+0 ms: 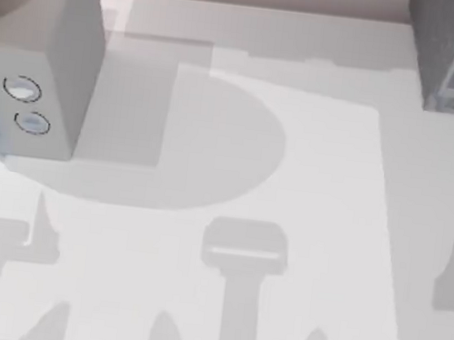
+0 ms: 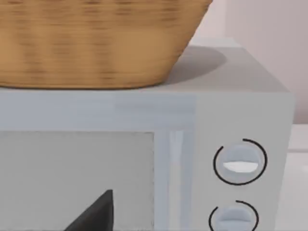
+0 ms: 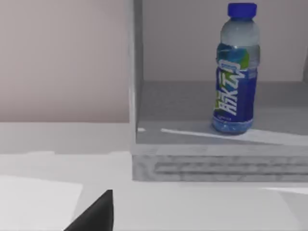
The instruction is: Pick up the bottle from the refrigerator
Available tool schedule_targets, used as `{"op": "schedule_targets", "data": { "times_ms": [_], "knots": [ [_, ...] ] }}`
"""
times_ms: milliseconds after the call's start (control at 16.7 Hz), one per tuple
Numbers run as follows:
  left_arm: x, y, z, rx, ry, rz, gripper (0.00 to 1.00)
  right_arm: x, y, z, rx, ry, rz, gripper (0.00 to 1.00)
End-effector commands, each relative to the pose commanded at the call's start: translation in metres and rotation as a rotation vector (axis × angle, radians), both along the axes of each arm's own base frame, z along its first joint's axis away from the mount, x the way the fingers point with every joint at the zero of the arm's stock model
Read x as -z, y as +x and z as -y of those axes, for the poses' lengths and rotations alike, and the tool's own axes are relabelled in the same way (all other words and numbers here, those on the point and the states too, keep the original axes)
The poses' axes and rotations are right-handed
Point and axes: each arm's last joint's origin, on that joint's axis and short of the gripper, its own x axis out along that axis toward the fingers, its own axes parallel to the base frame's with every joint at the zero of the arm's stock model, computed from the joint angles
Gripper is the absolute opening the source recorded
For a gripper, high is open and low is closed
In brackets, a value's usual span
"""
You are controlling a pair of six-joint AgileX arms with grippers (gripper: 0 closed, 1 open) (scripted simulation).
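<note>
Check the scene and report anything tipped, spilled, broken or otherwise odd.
Nothing stands out. The bottle stands upright on the refrigerator floor, cap on, with no spill around it. The wicker basket sits level on top of the microwave at the table's left.

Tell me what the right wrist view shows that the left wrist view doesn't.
Right wrist view: the bottle, blue-capped and blue-labelled, standing upright on the floor of the open refrigerator, with the table running up to it.

Left wrist view: a woven basket resting on top of a grey-white box that has two ringed round dials on its front.

Both: a dark wedge at the lower edge of the picture, and a pale wall behind.
</note>
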Motion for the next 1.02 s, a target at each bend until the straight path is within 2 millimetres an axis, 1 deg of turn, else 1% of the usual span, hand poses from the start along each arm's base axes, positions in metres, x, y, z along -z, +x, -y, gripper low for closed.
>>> {"op": "schedule_targets", "data": {
  "times_ms": [240,480,600,720,840,1020],
  "knots": [
    [0.0,0.0,0.0,0.0,0.0,0.0,1.0,-0.002,0.002,0.001,0.0,-0.001,0.004,1.0],
    [0.0,0.0,0.0,0.0,0.0,0.0,1.0,-0.013,0.013,0.007,0.004,-0.009,0.03,1.0],
    [0.0,0.0,0.0,0.0,0.0,0.0,1.0,-0.019,0.024,0.013,0.007,-0.014,0.039,1.0],
    [0.0,0.0,0.0,0.0,0.0,0.0,1.0,-0.02,0.038,0.02,0.009,-0.016,0.032,1.0],
    [0.0,0.0,0.0,0.0,0.0,0.0,1.0,-0.015,0.053,0.031,0.009,-0.013,0.013,1.0],
    [0.0,0.0,0.0,0.0,0.0,0.0,1.0,-0.001,0.073,0.049,0.008,-0.002,-0.017,1.0]
  ]
}}
